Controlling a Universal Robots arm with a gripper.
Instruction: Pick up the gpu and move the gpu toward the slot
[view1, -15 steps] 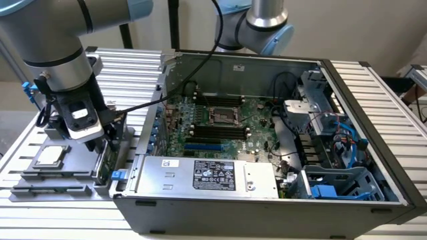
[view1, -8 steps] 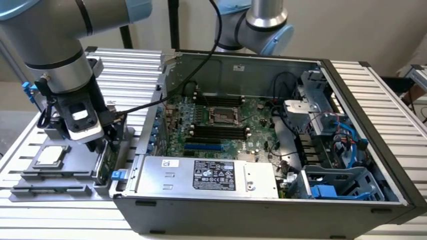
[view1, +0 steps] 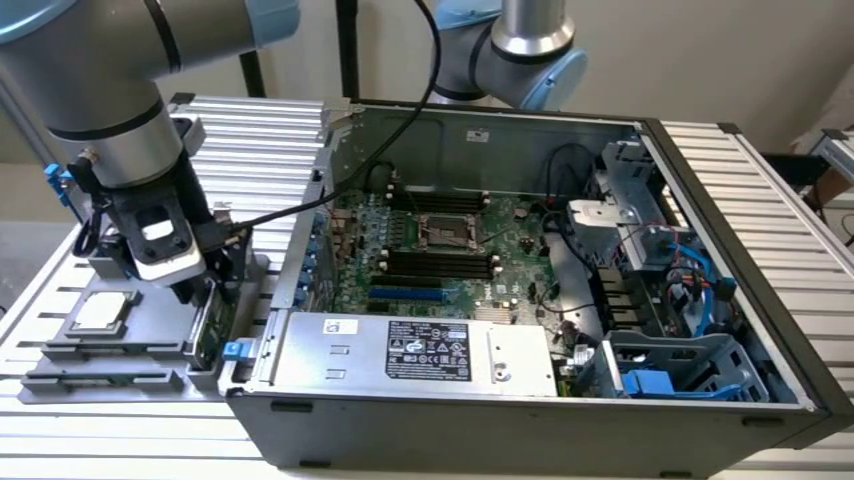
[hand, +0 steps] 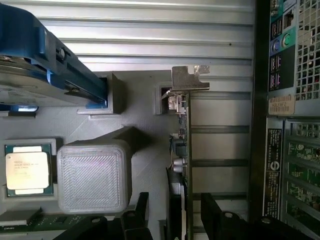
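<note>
Wrist view, thin green gpu (hand: 188, 150) edge-on, black fingers (hand: 141, 214) spread astride

The gpu (hand: 188, 150) stands edge-on in the holder (hand: 145, 120) beside the case (view1: 534, 425).

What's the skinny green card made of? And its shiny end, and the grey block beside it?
The gpu looks like green circuit board, seen edge-on. Its end bracket looks like bare metal: silvery and folded. The grey block is probably matte printed plastic, judging by its fine ridged lines.
</note>
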